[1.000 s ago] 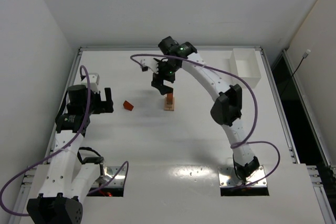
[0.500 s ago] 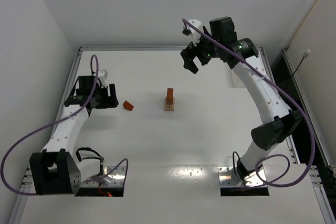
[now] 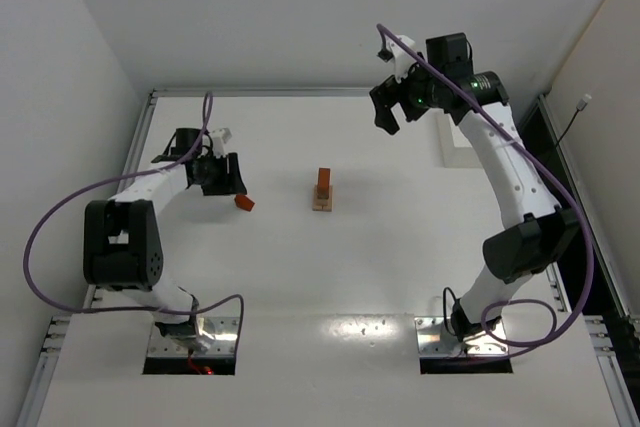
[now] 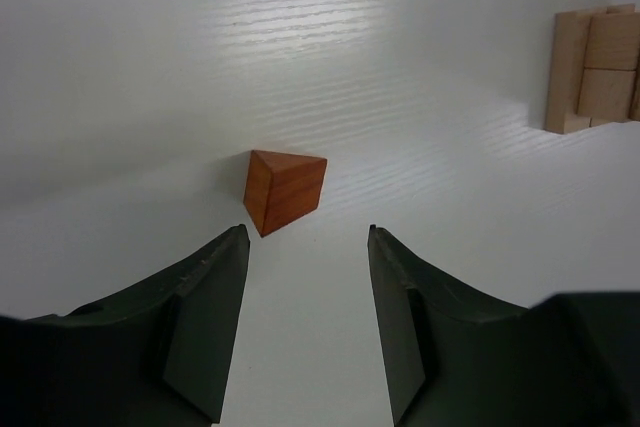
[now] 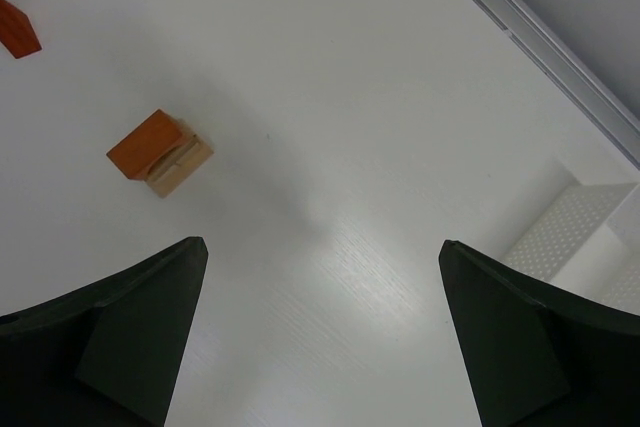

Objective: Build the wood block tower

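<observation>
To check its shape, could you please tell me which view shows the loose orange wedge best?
Left wrist view: the orange wedge lies close, faces distinct, ahead of the left gripper. Top external shows it small; right wrist shows it cropped at the edge.

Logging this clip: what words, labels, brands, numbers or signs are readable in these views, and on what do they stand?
None can be read in any view.
The wood block tower, the orange wedge and the white box are all blank, with no print or markings.
</observation>
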You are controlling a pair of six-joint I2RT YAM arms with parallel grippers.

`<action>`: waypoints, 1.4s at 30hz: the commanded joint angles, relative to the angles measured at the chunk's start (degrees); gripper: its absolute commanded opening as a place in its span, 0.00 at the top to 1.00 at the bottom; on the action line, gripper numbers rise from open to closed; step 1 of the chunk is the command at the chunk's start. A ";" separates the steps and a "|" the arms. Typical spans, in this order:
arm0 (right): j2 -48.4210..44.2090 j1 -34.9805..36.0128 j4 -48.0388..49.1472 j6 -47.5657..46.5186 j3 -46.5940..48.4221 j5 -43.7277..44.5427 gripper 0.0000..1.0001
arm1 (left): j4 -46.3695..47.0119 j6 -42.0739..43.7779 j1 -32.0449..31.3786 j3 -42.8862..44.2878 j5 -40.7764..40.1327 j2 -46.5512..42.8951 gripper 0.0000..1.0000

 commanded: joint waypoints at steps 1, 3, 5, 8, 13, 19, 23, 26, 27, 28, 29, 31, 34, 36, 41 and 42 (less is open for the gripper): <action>-1.63 -0.70 0.67 1.47 -0.15 -1.89 0.00 | 2.48 0.91 -0.47 3.40 3.21 3.24 0.53; -1.63 -1.32 0.67 1.47 0.38 -1.89 0.00 | 1.95 0.91 -0.47 4.11 3.21 5.01 0.53; -1.10 -1.84 0.67 1.47 0.90 -2.42 0.00 | 1.95 0.91 -0.47 4.64 2.68 6.94 0.53; -0.58 -2.37 0.14 1.47 0.91 -2.95 0.00 | 2.48 0.91 -0.47 4.64 2.06 7.65 0.54; -0.05 -3.59 0.14 1.47 1.44 -2.95 0.00 | 1.95 0.91 -0.47 5.78 1.45 10.11 0.66; 1.00 -4.12 -0.47 1.47 1.96 -4.69 0.00 | 0.72 2.05 -0.47 7.01 -0.48 12.40 1.00; 1.54 -4.83 -0.47 3.57 1.35 -11.54 0.00 | 0.10 4.07 -0.99 7.01 0.91 10.47 1.00; 2.15 -6.24 -1.00 4.81 -0.93 -22.26 0.00 | 1.68 6.36 -2.30 4.30 0.92 3.89 1.00; 2.85 -7.02 -1.00 4.81 -1.55 -28.11 0.00 | 3.86 6.97 -3.36 3.07 0.92 1.35 1.00; 3.38 -7.90 -1.00 5.60 -2.16 -31.22 0.00 | 5.27 8.02 -4.06 1.75 0.92 -4.77 1.00; 3.99 -8.43 -1.00 6.39 -3.04 -34.55 0.00 | 6.77 8.55 -4.94 -0.96 -0.99 -8.05 1.00; 5.92 -9.39 1.01 9.27 -4.79 -44.92 0.00 | 10.99 11.70 -8.36 -3.96 -2.41 -14.81 1.00; 7.68 -10.10 10.62 16.38 -9.08 -57.50 0.01 | 16.09 14.88 -12.66 -9.85 -2.95 -28.00 1.00; 8.65 -10.63 22.83 33.13 -15.39 -67.07 0.05 | 19.42 17.78 -14.70 -14.05 -2.95 -37.11 1.00; 11.29 -7.03 47.67 54.46 -17.55 -76.15 0.07 | 22.16 26.81 -20.76 -19.96 1.00 -51.83 1.00; 11.29 -6.25 48.65 54.99 -16.50 -76.16 0.07 | 22.16 28.49 -21.29 -21.01 4.75 -53.68 1.00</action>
